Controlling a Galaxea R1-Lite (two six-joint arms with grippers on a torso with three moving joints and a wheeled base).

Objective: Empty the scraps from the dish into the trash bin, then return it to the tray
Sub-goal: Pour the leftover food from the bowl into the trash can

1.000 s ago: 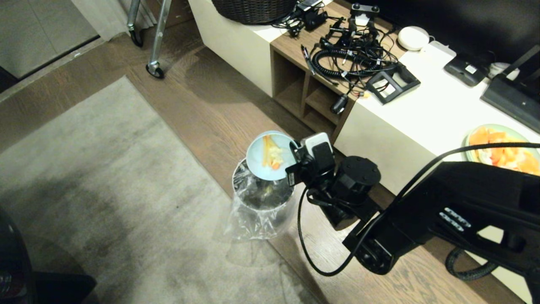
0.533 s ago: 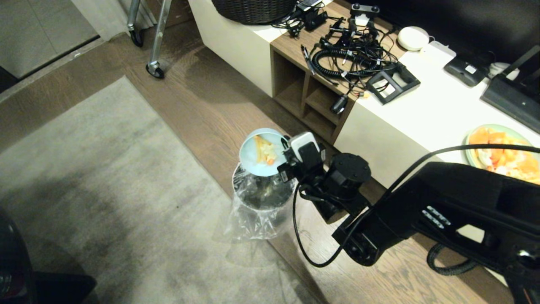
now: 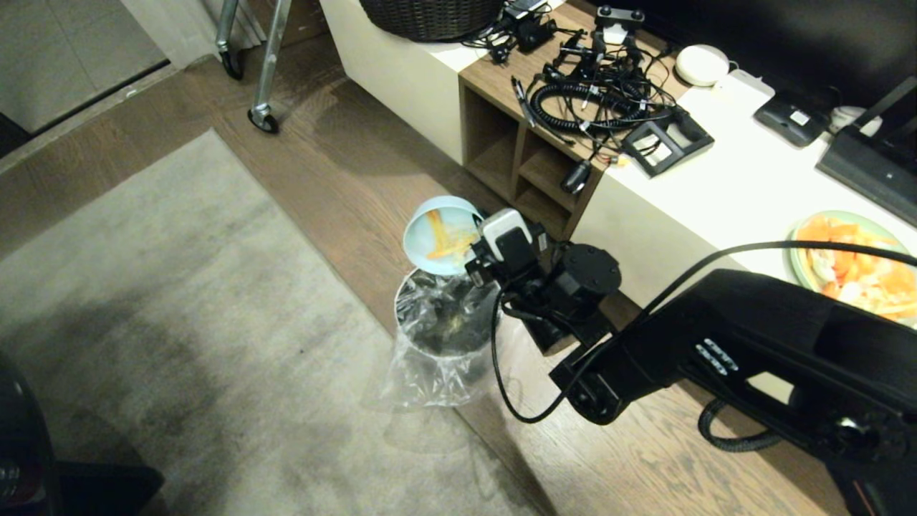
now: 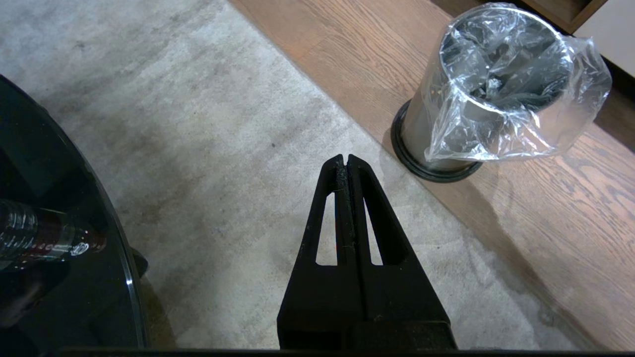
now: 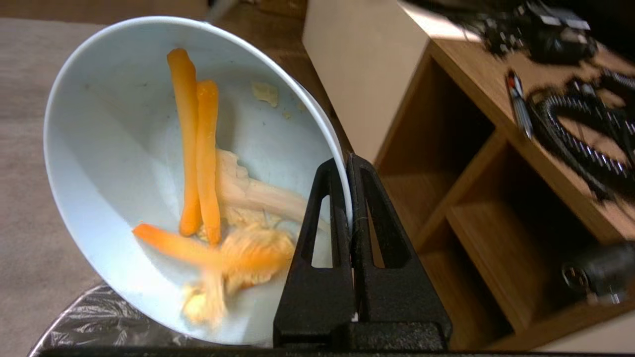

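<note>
Pale-blue dish (image 5: 124, 148): pinched at its rim by the right gripper (image 5: 347, 163), jaws clamped on the wall; tipped steeply, open face turned down toward the bin.
Dish place: held in the air just above the far edge of the trash bin (image 3: 445, 331), next to the wooden cabinet (image 3: 523, 154).
Scraps (image 5: 208, 198): orange sticks and pale bits seen inside the dish, gathered toward the low side of the wall; sticks lie lengthwise down the slope, pointing to the lowest rim.
Key relation: bin mouth lies directly below the low rim of the dish; plastic liner (image 5: 99, 317) is seen just under that rim in the right wrist view, so the pour line is judged to fall inside the bin.
Next move, judged: more wrist tilt is needed, no sideways shift.
Risk, judged: sticky pale bits may cling to the wall; the overlap with the bin is near its far edge, so sticks could catch the liner rim.
Left gripper (image 4: 346, 161): closed on nothing, parked over the grey rug (image 4: 198, 124), trash bin (image 4: 476, 94) well apart from it.
Nearer arm: right, already on the job.
Tray: not in view.
</note>
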